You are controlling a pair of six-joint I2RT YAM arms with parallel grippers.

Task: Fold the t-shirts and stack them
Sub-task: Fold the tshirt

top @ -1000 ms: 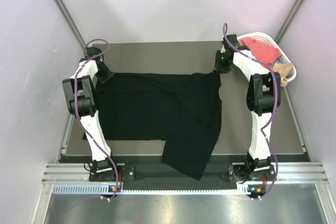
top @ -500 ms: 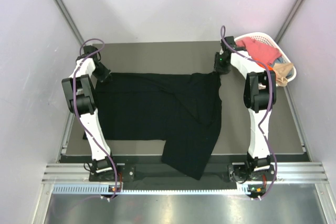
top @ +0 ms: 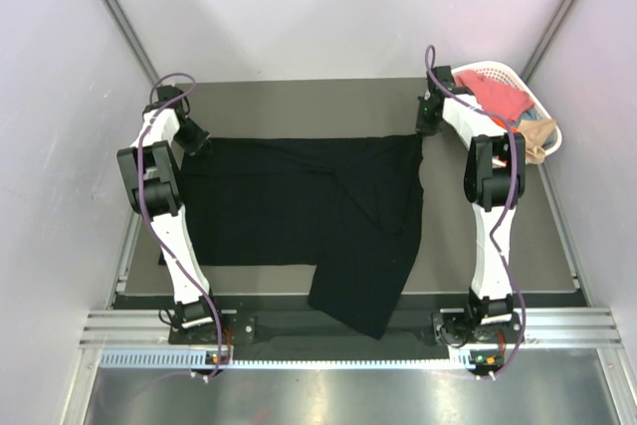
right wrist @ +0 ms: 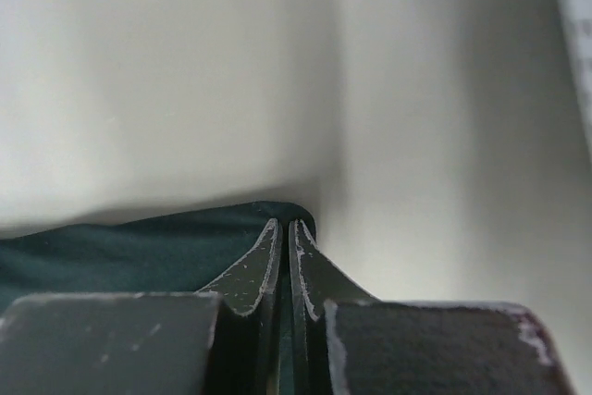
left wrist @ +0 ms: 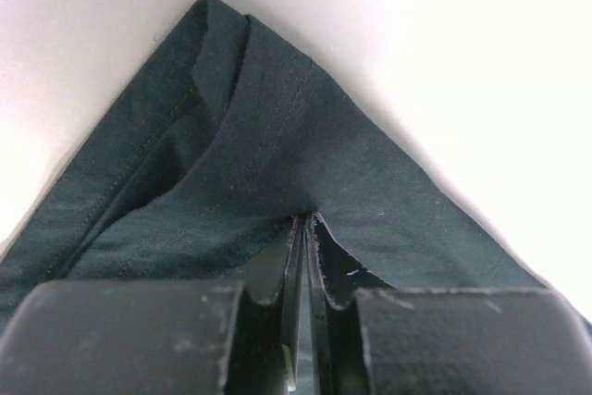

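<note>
The left pincer (left wrist: 305, 221) and right pincer (right wrist: 284, 225) each clamp a far corner of the spread black t-shirt (top: 299, 206)

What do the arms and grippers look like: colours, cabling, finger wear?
Left arm and right arm match: white links, black joint housings, a purple cable looping off each and running down to the base. Left gripper and right gripper have dark, wedge-tapered fingers with pale scuffs along the inner edges.
</note>
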